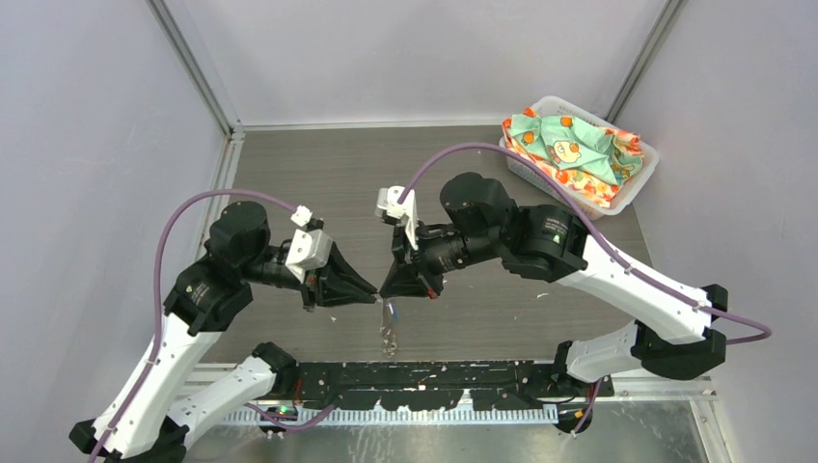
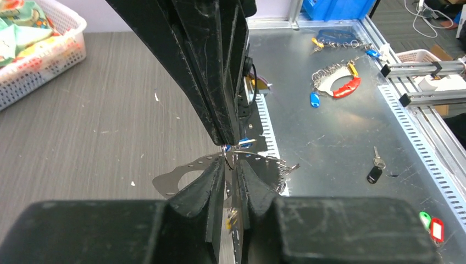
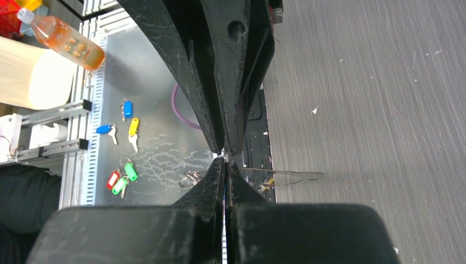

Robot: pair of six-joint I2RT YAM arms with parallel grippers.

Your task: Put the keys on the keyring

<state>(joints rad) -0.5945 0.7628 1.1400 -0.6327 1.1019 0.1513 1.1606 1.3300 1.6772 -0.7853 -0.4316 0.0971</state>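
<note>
While left tool point(image 1: 372, 297), nearly shut, pinches hanging keyring point(image 1: 388, 331) steady above surface point(image 1: 318, 174), right tool point(image 1: 388, 291), clamped tight, apparently presents blue-headed key point(image 2: 245, 142) tip-to-tip for threading.

A dark wood-grain tabletop point(image 1: 318, 174) filled the middle of the cell, closed in by plain pale lilac walls point(image 1: 87, 125) on the left, far and right sides, with aluminium posts point(image 1: 193, 66) in the far corners. At the near edge the wood gave way to a scratched, evenly lit sheet-metal bench point(image 2: 340, 137), which was bordered by a slotted aluminium rail point(image 2: 420, 148).
</note>
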